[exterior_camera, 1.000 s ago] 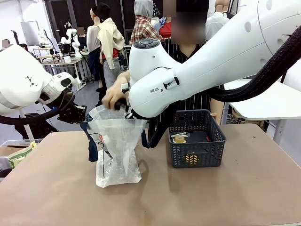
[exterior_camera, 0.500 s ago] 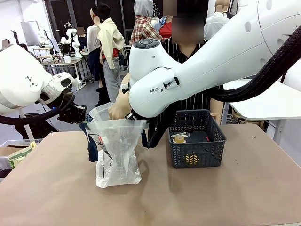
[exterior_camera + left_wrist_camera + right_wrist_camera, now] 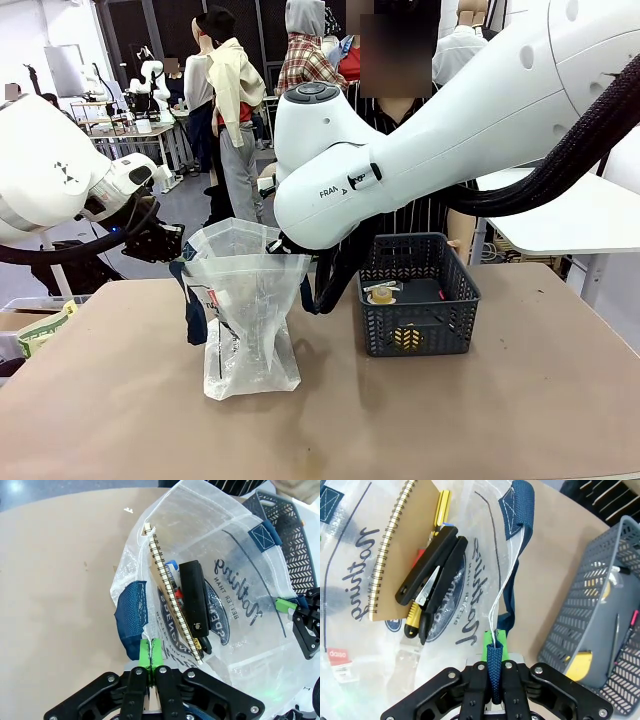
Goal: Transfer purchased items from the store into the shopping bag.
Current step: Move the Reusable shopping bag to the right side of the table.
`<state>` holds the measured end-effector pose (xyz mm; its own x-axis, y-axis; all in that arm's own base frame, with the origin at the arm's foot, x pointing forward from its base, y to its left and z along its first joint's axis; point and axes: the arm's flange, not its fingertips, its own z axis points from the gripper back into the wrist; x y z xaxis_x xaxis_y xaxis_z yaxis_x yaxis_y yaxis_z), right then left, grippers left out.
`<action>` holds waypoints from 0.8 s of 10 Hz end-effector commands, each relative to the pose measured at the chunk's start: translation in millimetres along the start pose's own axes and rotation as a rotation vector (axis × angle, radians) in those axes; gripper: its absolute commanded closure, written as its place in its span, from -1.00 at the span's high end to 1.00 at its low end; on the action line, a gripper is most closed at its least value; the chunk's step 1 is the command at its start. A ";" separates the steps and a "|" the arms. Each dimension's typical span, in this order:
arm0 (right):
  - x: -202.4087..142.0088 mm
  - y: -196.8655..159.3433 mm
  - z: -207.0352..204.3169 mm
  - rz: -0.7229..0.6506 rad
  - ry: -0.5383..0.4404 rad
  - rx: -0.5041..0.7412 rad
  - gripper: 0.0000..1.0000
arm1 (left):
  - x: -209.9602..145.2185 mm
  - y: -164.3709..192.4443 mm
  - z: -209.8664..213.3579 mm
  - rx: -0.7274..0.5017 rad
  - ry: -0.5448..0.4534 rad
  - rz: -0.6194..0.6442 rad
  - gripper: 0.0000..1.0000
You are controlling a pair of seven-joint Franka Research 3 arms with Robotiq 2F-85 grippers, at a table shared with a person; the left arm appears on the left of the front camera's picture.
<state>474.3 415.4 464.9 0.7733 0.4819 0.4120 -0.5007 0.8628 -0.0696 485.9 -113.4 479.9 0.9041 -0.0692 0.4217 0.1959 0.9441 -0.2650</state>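
Flimsy shopping bag (image 3: 245, 310) held open.
Left fingers (image 3: 145, 652) and right fingers (image 3: 503, 640) clenched its straps (image 3: 515, 510), which we judged sturdiest.

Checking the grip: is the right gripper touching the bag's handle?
Touching. Right wrist view: the handle sits clamped between the green pads of the right gripper.

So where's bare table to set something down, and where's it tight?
Bare table runs along the near edge, right of the basket and left of the shopping bag. Tight: the gap between bag and basket, where the right gripper holds the strap.
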 end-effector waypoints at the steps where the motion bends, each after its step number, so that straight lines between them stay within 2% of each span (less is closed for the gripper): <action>1: -1.2 -0.1 -1.2 -0.005 0.004 -0.001 -1.00 | 0.1 0.4 1.6 0.001 -0.006 0.001 -1.00; 8: -1.2 -0.1 -1.2 -0.005 0.004 -0.001 -1.00 | 0.1 0.4 1.6 0.001 -0.006 0.001 -1.00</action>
<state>474.3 415.4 464.9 0.7733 0.4819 0.4120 -0.5006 0.8629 -0.0696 485.9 -113.4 479.9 0.9041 -0.0692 0.4217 0.1959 0.9441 -0.2650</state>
